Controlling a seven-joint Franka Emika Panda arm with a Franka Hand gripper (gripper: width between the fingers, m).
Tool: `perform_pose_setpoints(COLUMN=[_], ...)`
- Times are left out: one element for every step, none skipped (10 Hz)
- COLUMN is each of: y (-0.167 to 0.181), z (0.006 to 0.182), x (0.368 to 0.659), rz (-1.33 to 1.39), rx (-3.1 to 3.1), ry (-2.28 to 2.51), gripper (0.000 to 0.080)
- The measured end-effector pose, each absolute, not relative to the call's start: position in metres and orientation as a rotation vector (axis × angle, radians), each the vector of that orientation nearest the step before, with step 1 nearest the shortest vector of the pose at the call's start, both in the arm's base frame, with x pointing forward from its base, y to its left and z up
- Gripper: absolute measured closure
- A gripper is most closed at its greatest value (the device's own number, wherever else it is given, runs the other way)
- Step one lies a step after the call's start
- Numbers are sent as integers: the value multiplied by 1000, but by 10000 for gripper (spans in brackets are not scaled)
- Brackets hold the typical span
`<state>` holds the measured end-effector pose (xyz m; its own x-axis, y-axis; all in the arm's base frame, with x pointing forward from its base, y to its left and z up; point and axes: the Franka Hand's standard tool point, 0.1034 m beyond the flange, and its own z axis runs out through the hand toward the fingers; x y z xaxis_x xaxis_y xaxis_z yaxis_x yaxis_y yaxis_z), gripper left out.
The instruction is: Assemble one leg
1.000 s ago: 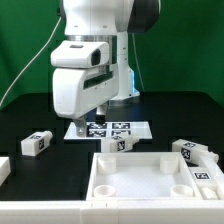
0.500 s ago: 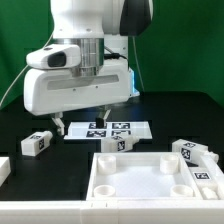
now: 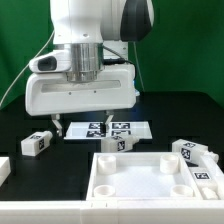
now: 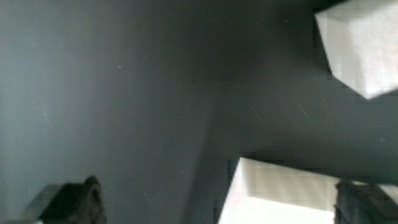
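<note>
Several white legs with black-and-white tags lie on the black table. One leg is at the exterior view's left, one is at the tray panel's far edge, and two are at the right. My gripper hovers above the table between the left leg and the marker board. It is open and empty, with its fingers spread wide. In the wrist view the gripper shows two dark fingertips over dark table. Part of a white shape shows between them, by the right one.
The large white tray-like panel with round corner sockets fills the front. Another white piece lies at the exterior view's left edge. Two plain white shapes show in the wrist view, and I cannot tell what they are. A green backdrop stands behind.
The hand has turned about its vertical axis, so its broad side now faces the exterior camera. It stays open and has shifted slightly to the exterior view's left.
</note>
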<state>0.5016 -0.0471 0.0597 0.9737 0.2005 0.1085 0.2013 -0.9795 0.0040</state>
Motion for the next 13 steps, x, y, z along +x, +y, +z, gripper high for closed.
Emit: perform_pose_setpoints(y=[-55, -66, -60, -58, -61, -59, -57, -56, -54, -50, -43, -39, -40], z=[59, 58, 56, 55, 55, 55, 55, 55, 55, 52, 50, 50, 49], x=[499, 495, 494, 493, 493, 494, 494, 494, 493, 490, 486, 486, 485], rz=[-171, -163, -136, -116, -114, -111, -106, -103, -94, -77, -56, -50, -32], rx=[-3102, -3053, -3006, -2985, -2951, -2921, -2893, -2873, -2824, -2762, -2683, -2655, -2657], ry=[-51, 294, 538, 610, 701, 796, 873, 924, 1037, 1157, 1297, 1335, 1324], gripper=[150, 150, 150, 150, 150, 150, 150, 150, 150, 150, 150, 150, 150])
